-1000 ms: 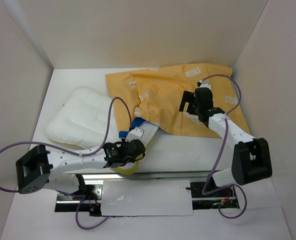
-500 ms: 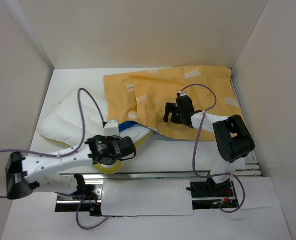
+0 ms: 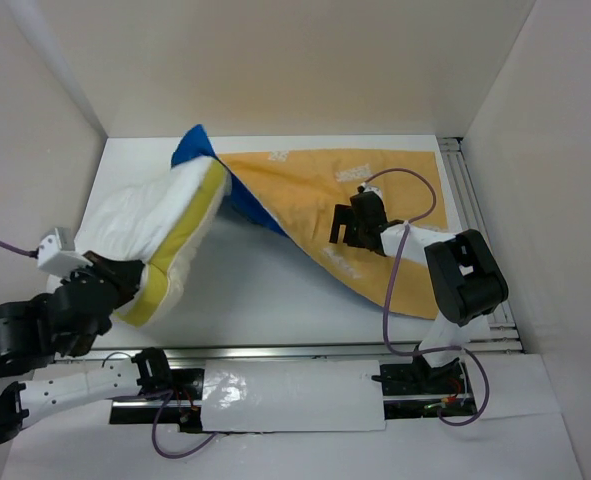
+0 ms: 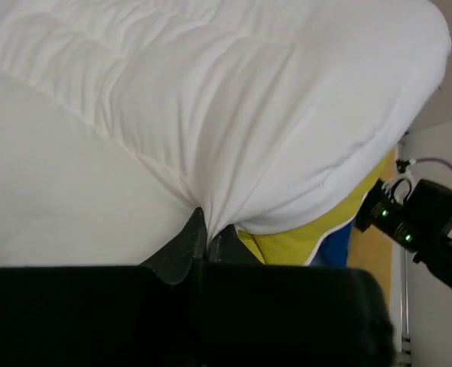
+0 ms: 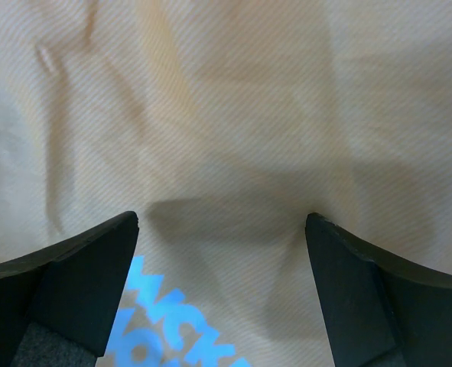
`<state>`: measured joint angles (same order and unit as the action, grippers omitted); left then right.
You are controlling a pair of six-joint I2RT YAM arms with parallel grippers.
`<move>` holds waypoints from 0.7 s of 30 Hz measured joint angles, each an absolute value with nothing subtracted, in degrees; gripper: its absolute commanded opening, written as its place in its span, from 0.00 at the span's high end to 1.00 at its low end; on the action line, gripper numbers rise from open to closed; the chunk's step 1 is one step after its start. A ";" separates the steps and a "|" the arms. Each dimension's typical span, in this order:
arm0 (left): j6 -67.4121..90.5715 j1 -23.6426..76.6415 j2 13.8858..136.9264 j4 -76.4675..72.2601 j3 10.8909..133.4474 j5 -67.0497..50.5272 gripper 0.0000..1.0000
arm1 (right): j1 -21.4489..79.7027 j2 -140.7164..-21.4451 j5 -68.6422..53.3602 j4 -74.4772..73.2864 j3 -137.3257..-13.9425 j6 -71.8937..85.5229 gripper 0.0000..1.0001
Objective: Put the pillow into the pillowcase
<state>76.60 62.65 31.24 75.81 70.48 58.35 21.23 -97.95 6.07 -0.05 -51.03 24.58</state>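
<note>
Lifted leftward, the pillow [image 3: 145, 215] is pinched by the left hand [image 4: 204, 229]; right hand [image 5: 222, 222] splayed over pillowcase [image 3: 305, 180].

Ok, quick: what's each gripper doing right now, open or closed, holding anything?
Left gripper: closed, pinching the white fabric of the pillow.
Right gripper: open, holding nothing, with the pillowcase beneath it.
</note>
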 measured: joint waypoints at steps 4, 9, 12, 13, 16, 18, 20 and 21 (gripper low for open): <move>73.34 62.41 31.66 74.24 75.31 64.42 1.00 | 21.23 -97.95 10.26 -1.15 -51.03 26.37 0.00; 65.30 62.30 32.77 69.63 81.49 70.24 1.00 | 20.21 -97.95 16.60 -3.38 -51.00 29.17 0.00; 53.54 62.11 32.80 59.00 81.54 73.45 1.00 | 17.37 -97.93 20.18 -5.34 -51.03 30.26 0.00; 50.24 62.11 33.01 55.42 81.08 74.28 1.00 | 15.92 -97.93 21.15 -6.02 -51.07 30.50 0.00; 43.57 62.11 34.81 48.95 80.44 76.36 1.00 | 10.24 -97.95 23.22 -8.43 -51.57 30.61 0.00; 41.39 62.11 36.73 46.44 80.34 76.84 1.00 | 6.02 -98.26 23.44 -10.50 -52.80 30.15 0.00; 39.90 62.11 38.59 44.86 80.12 76.60 1.00 | 2.57 -99.44 23.55 -11.44 -54.92 29.34 0.00; 38.98 62.11 39.44 44.01 79.88 76.34 1.00 | 1.13 -100.38 23.68 -11.64 -56.18 28.80 0.00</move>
